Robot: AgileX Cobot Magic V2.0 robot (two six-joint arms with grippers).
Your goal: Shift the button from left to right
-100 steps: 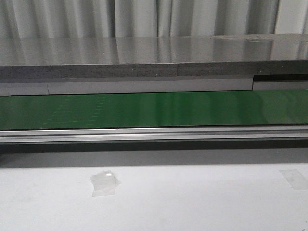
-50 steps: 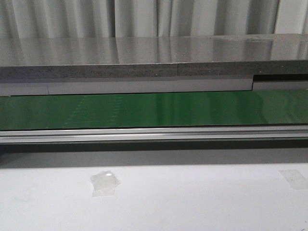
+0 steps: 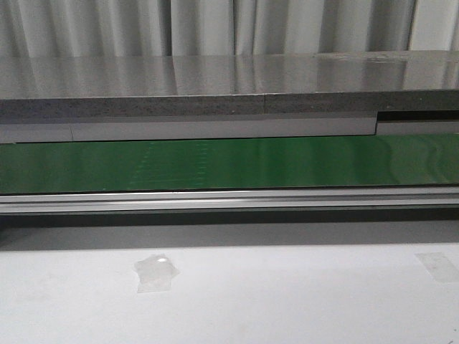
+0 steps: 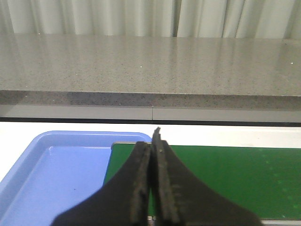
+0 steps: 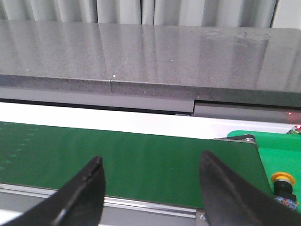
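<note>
Both my grippers hang over the green belt [image 3: 229,163]: left gripper [image 4: 154,141] has its fingers pressed flat together with nothing between them, right gripper [image 5: 150,162] is spread wide and empty. Beside my left fingers sits a blue tray [image 4: 56,160] at the belt's end. Out past my right fingers, the button [image 5: 283,184], yellow cap up, stands just off the belt's far right end.
</note>
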